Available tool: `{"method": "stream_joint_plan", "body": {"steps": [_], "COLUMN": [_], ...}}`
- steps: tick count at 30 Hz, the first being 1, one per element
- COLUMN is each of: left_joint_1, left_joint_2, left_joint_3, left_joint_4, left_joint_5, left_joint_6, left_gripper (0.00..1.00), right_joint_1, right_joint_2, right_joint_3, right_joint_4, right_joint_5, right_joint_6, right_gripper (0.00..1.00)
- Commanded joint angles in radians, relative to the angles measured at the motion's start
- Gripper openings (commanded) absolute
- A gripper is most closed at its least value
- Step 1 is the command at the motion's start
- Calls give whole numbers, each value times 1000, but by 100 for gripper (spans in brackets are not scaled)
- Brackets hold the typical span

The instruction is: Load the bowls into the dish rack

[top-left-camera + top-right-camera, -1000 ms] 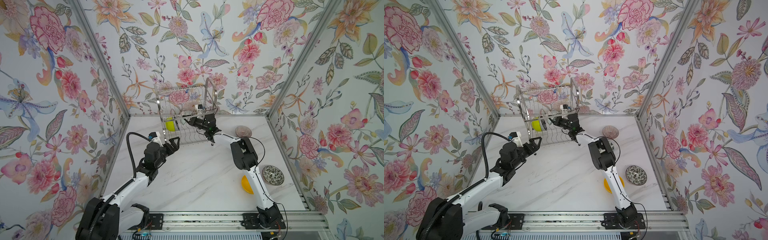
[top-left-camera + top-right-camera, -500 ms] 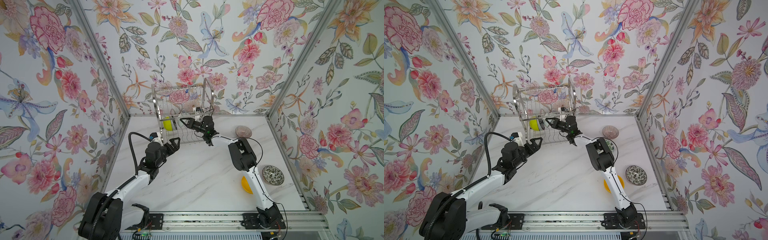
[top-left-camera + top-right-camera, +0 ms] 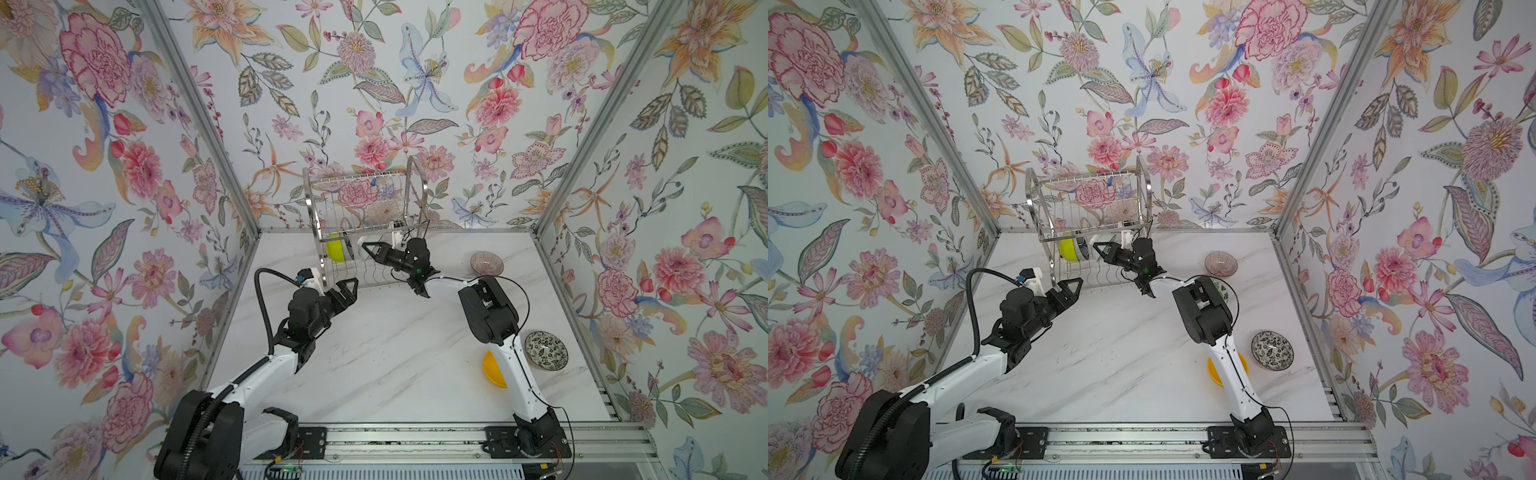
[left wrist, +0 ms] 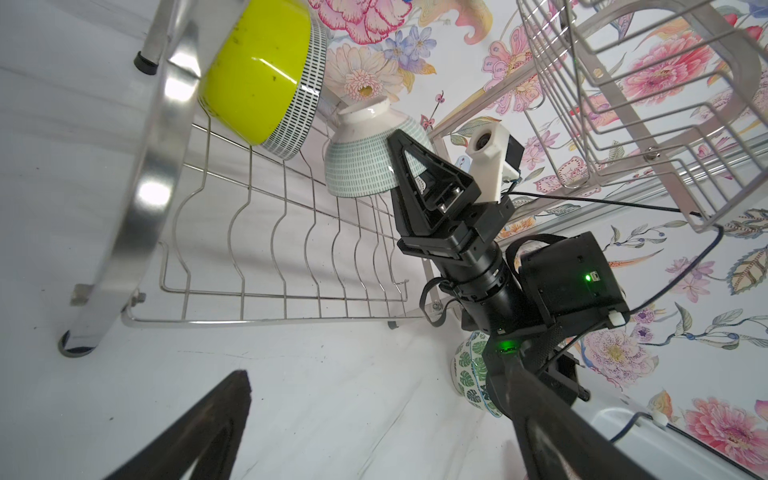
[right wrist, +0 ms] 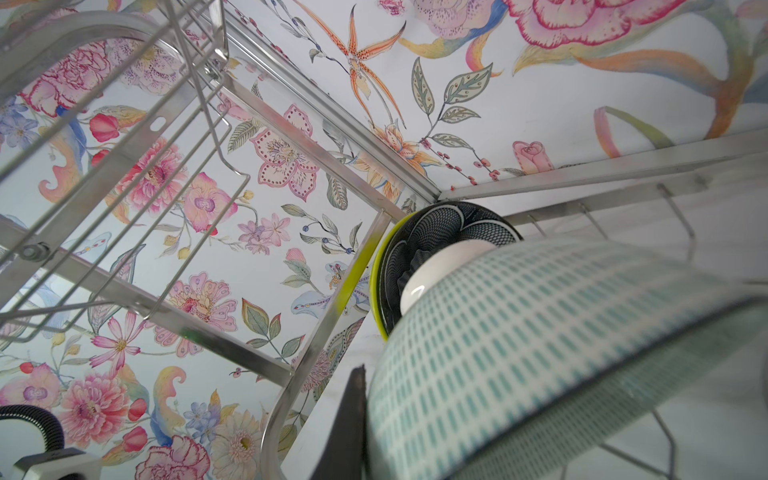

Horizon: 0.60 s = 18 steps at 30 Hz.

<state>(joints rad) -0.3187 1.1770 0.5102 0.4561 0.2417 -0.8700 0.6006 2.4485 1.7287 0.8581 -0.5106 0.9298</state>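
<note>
The dish rack (image 3: pixel 365 199) (image 3: pixel 1088 199) stands at the back wall. On its lower tier (image 4: pixel 249 257) a lime green bowl (image 3: pixel 334 249) (image 4: pixel 253 79) stands on edge. A dark navy bowl (image 5: pixel 440 232) leans against it. My right gripper (image 3: pixel 368 247) (image 3: pixel 1098 248) reaches into that tier, shut on the rim of a pale green dashed bowl (image 4: pixel 361 166) (image 5: pixel 540 332); one finger (image 5: pixel 351 419) lies on the bowl's outside. My left gripper (image 3: pixel 348 286) (image 3: pixel 1070 284) (image 4: pixel 374 374) hangs open and empty by the rack's front left leg.
On the marble table to the right lie a pinkish ribbed bowl (image 3: pixel 487 262), a black-and-white floral bowl (image 3: pixel 545 350) and an orange-yellow bowl (image 3: pixel 492 370) half behind the right arm. A white leaf-print bowl (image 4: pixel 469 370) sits under the right forearm. Floral walls enclose three sides.
My right gripper has lowered the pale green bowl a little in the rack's lower tier. The left arm has barely moved.
</note>
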Motion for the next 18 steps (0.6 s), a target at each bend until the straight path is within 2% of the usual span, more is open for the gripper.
{"method": "stream_joint_plan", "body": {"steps": [1,5,11,18], "left_joint_1": [13,14,23,47], "left_joint_2": [-16,-41,-60,-78], "left_joint_3": [2,3,-6,-4], "left_joint_4": [-17,-60,-80,-110], "left_joint_5": [34,23,35,56], "left_joint_6": [-9,0,0,4], "left_gripper": [99,99,99,99], "right_joint_1": [50,63,70,67], "right_joint_2": [-38,-57,-10,23], "right_joint_3": [-49,-77,-27,-7], "right_joint_4": [41,42,81,90], "right_joint_5": [48,113,142,175], "right_joint_6": [-9,5,89,88], "right_gripper": [0,0,0,0]}}
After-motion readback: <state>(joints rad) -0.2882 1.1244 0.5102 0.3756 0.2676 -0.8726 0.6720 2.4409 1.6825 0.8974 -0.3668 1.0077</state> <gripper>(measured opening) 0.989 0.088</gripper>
